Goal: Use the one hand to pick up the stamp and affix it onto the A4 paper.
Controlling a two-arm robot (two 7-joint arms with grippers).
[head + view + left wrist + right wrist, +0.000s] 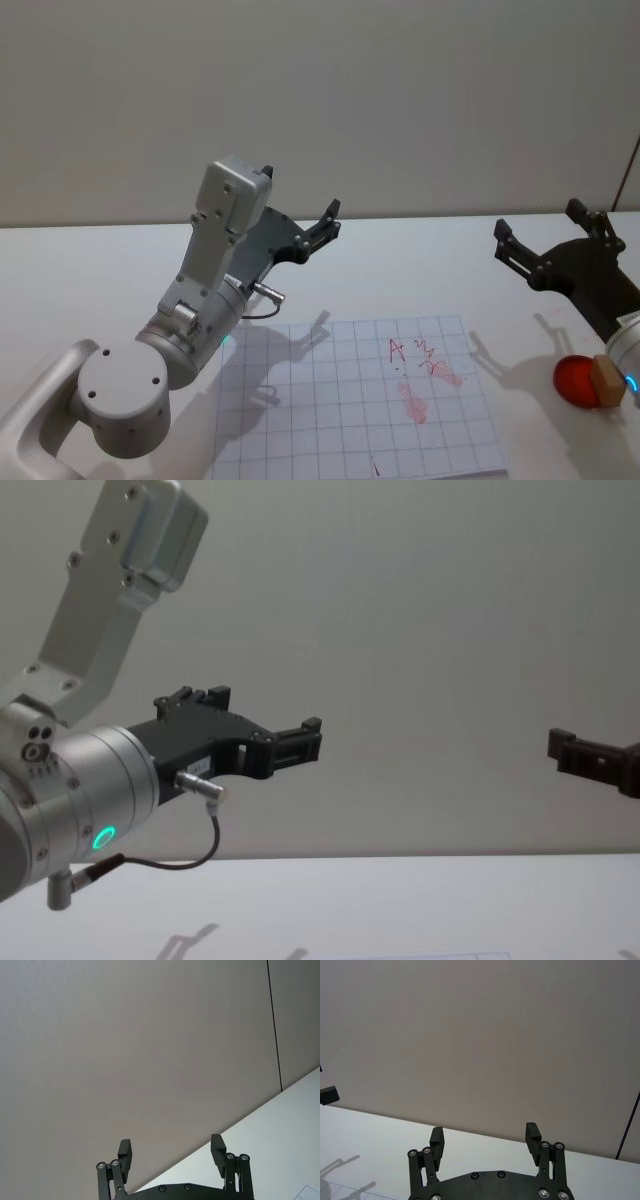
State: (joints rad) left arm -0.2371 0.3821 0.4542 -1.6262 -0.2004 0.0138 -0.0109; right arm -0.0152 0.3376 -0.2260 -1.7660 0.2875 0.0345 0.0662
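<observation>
Left pincer [326, 222] raised; stamp [604, 380] on red pad [572, 381], below spread right pincer [540, 225].

- Left gripper [170, 1145]: black, matt, looks like plastic; its links are flat and smooth.
- Right gripper [484, 1132]: the same matt black plastic look, with small bright metal screws [544, 1193] at the joints.
- Left arm [215, 240]: silver-grey metal housing with a smooth satin finish that reflects softly.
- Plug [200, 785] on the left wrist: bare polished metal, shiny.
- Stamp [604, 380]: tan block, matt, looks like wood.
- Pad [573, 381] beside it: red with a slight gloss.
- Paper [340, 400]: white, matt and flat, with a fine printed grid and smeared red ink.
- Table [100, 270]: white, smooth, nearly matt.
- Wall [300, 100]: plain grey-beige, matt.
</observation>
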